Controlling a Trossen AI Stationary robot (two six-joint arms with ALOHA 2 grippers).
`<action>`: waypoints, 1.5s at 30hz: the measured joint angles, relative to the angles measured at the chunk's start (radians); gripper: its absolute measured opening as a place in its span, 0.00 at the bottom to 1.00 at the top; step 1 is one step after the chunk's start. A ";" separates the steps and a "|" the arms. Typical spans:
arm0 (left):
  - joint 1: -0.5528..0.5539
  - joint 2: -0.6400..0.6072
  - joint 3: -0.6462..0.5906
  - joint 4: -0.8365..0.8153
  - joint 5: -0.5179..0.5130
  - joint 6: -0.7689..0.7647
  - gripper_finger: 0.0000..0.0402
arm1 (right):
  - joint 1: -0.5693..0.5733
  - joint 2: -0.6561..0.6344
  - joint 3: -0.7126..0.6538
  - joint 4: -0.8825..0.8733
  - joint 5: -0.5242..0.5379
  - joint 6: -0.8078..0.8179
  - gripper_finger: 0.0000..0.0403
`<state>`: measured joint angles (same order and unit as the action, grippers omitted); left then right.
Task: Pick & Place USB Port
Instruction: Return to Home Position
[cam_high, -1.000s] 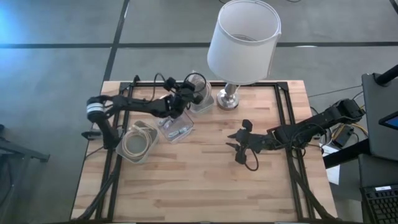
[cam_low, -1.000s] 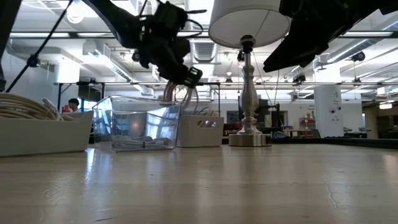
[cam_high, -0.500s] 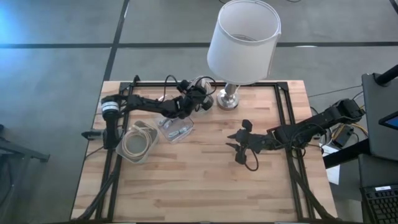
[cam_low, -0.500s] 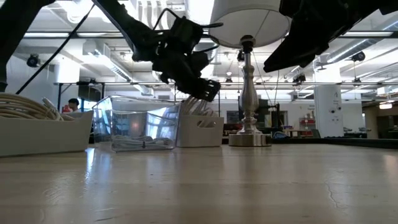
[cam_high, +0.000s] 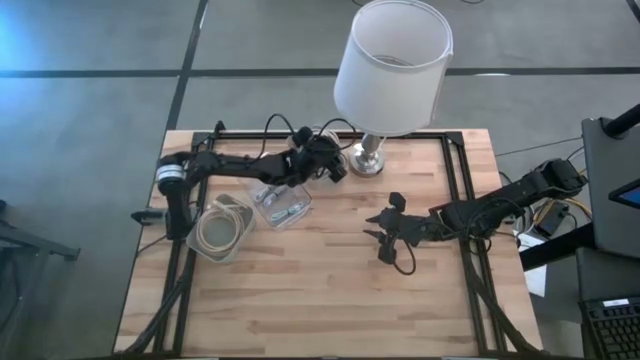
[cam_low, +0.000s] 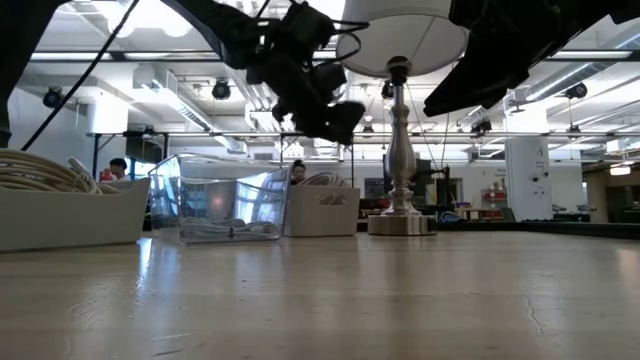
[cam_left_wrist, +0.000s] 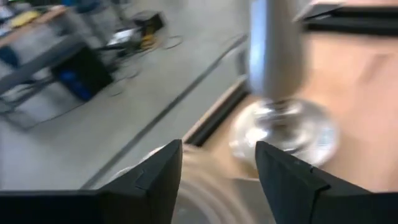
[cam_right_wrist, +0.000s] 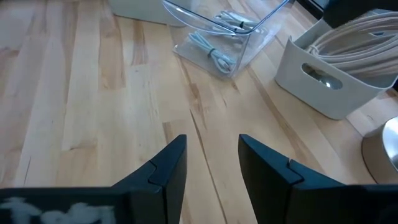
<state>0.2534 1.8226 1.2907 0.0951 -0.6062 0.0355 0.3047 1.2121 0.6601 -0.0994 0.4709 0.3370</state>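
Okay, the sorting looks done from my seat. Cables (cam_low: 328, 180) poke over the rim of the far gray bin (cam_low: 325, 212), a pale one lies coiled in the clear bin (cam_right_wrist: 217, 37), and a beige bundle fills the near gray bin (cam_high: 222, 228). All three bins sit in a row on the left side of the table (cam_high: 330, 300), and I can't spot anything loose on the wood.

So I'd call this the go-home step. The left gripper (cam_high: 325, 165) hangs above the far gray bin, just beside the base of the lamp (cam_high: 390, 65), fingers about half open with nothing between them. My next move is to lift it clear and swing it back left without clipping the lamp or snagging a cable loop. The right gripper (cam_high: 392, 235) waits over mid-table, right of the bins, also open and empty.

View notes: the overhead cam hides most of the far gray bin under the arm. The low cam shows what's in it and the gap below the gripper. The left wrist cam mostly gets the lamp base and the floor beyond, while the right wrist cam looks straight into the clear bin.
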 joint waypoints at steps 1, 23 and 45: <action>-0.005 -0.007 0.003 -0.001 0.033 0.006 0.52 | 0.000 0.000 0.000 0.000 0.000 0.000 0.35; -0.176 -0.455 -0.198 -0.204 0.162 0.002 0.50 | 0.000 0.000 0.004 0.005 0.000 -0.058 0.32; -0.238 -1.192 -0.908 0.011 0.195 0.047 0.50 | -0.006 -0.033 0.059 0.037 0.001 -0.293 0.28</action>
<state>0.0158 0.6310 0.3832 0.1062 -0.4110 0.0830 0.2985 1.1789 0.7195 -0.0627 0.4717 0.0438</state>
